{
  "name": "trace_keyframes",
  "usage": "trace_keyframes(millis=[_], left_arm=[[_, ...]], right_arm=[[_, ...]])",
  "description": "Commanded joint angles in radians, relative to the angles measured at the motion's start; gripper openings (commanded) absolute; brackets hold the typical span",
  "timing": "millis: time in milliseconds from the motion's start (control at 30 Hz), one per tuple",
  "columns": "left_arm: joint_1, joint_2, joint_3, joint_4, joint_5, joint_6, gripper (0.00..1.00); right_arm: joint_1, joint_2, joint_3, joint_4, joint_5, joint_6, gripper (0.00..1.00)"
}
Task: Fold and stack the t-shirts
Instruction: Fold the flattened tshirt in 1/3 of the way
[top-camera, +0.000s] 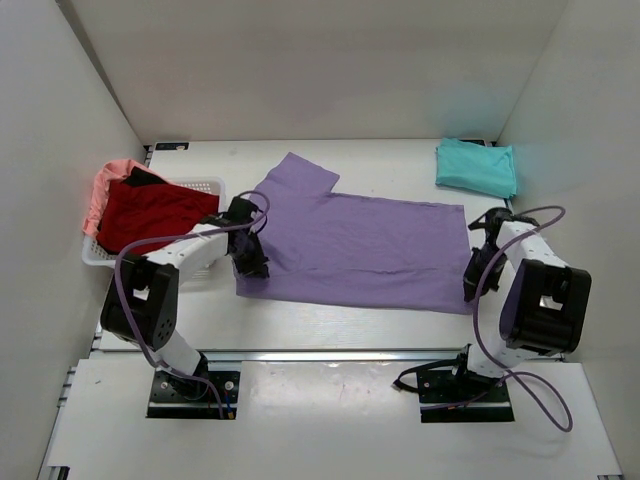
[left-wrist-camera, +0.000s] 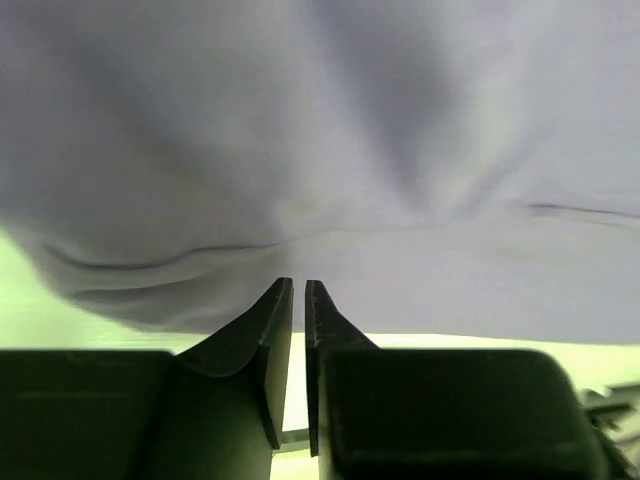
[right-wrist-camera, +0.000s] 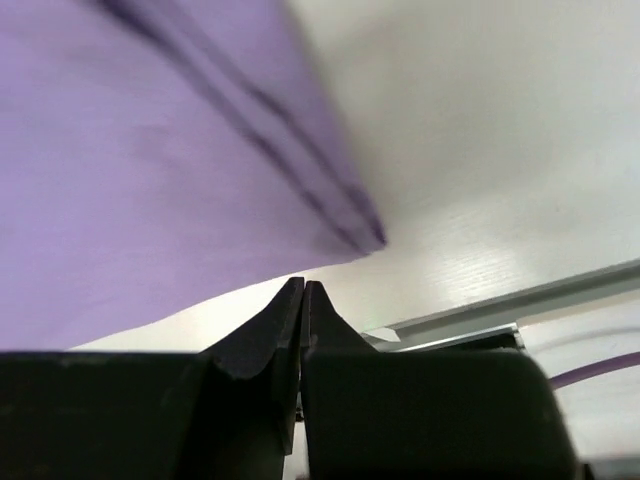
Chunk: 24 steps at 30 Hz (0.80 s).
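The lavender-purple t-shirt (top-camera: 350, 245) lies spread flat mid-table, one sleeve (top-camera: 298, 175) pointing to the back. My left gripper (top-camera: 250, 262) is at its left edge. In the left wrist view its jaws (left-wrist-camera: 299, 285) stand almost together with a thin slit, no cloth between them, and the shirt (left-wrist-camera: 330, 150) lies just past the tips. My right gripper (top-camera: 470, 285) is at the shirt's near right corner, jaws shut (right-wrist-camera: 302, 283) and empty, beside the hem (right-wrist-camera: 150, 180). A teal t-shirt (top-camera: 477, 166) lies folded at the back right. A red t-shirt (top-camera: 150, 212) and a salmon-pink one (top-camera: 105, 185) sit in the basket.
The white lattice basket (top-camera: 205, 186) stands at the left, close behind my left arm. White walls close in the table on three sides. A metal rail (top-camera: 330, 353) runs along the table's near edge, and it shows in the right wrist view (right-wrist-camera: 520, 300).
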Motion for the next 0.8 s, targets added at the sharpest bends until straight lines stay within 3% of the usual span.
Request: trace_keyframes(millis=[0,133,233,400,533,767], left_arm=[[-0.010,-0.049,0.113,0.018,0.047,0.012,0.23],[0.008,-0.023,0.195,0.026,0.065,0.009,0.23],[0.021,0.020,0.253,0.021,0.059,0.018,0.23],[0.022,0.124,0.367,0.036,0.068,0.035,0.23],[0.033,0.251,0.452,0.055,0.082,0.009,0.22],[0.087,0.446,0.633,0.076,0.097,-0.019,0.20]], right_arm=[[0.045,-0.069,0.114,-0.020,-0.009,0.005,0.00],[0.036,-0.129,0.156,-0.055,-0.004,-0.010,0.02],[0.010,-0.265,0.114,-0.074,-0.039,-0.036,0.04],[-0.005,-0.528,-0.052,0.091,-0.263,-0.055,0.24],[-0.059,-0.461,-0.118,0.207,-0.343,-0.081,0.29],[0.001,-0.244,-0.031,0.302,-0.183,-0.154,0.31]])
